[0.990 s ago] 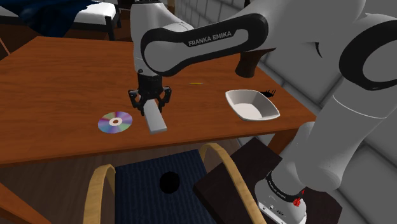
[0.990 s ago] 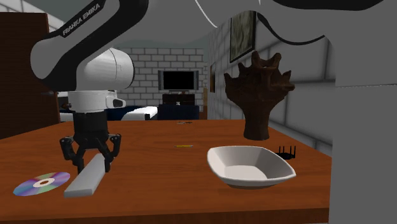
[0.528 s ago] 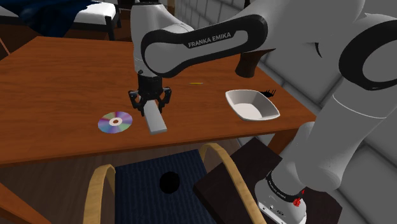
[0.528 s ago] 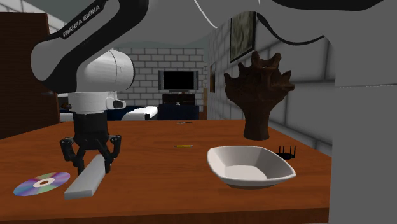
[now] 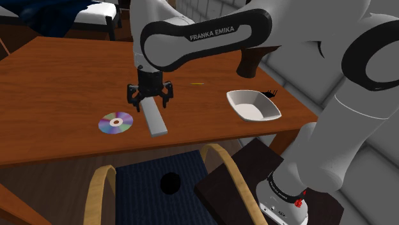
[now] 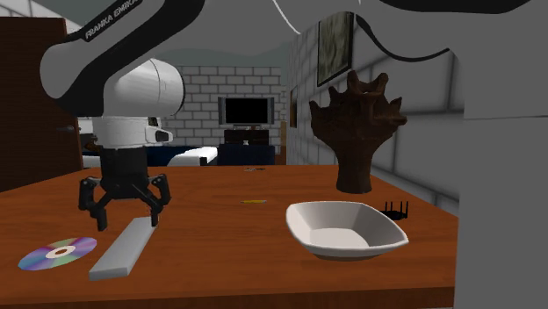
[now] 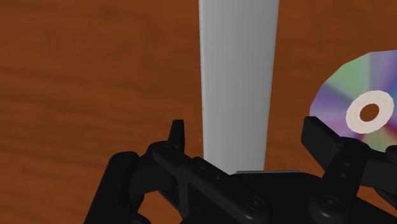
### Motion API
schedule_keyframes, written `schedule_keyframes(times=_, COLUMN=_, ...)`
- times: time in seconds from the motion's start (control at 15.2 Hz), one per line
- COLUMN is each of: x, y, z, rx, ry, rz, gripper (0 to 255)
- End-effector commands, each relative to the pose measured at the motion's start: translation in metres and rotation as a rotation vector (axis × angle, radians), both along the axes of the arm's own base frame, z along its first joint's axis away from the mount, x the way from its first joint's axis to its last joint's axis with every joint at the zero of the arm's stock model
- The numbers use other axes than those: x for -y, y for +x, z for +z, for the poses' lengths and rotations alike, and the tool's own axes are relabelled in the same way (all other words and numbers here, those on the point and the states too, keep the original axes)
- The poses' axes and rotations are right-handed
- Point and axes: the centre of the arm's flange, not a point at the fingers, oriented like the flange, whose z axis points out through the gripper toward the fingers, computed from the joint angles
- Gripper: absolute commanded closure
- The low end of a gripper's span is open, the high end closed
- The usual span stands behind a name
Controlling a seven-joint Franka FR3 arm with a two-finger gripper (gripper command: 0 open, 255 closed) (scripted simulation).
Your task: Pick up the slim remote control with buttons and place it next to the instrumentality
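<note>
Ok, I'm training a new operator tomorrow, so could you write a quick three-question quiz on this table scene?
1. True or false: the gripper is clasping the grey remote.
2. Which thing lies closest to the remote? A) white bowl B) rainbow disc C) brown sculpture
3. Fill in: the remote lies flat on the wooden ____.

Key: 1 false, its fingers stand open and apart from the remote; 2 B; 3 table.
</note>
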Motion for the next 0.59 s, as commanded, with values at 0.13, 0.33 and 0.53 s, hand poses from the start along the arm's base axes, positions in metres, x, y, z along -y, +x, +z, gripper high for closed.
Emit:
schedule_keyframes(times=0.13, x=0.002, y=-0.001, z=0.034, rx=-0.001, ry=0.000, rz=0.000, gripper=0)
schedule_keyframes(times=0.33, x=0.002, y=-0.001, z=0.034, rx=-0.001, ry=0.000, rz=0.000, gripper=0)
schedule_keyframes(times=0.53, x=0.002, y=-0.001, z=0.034, rx=-0.001, ry=0.000, rz=0.000, gripper=0)
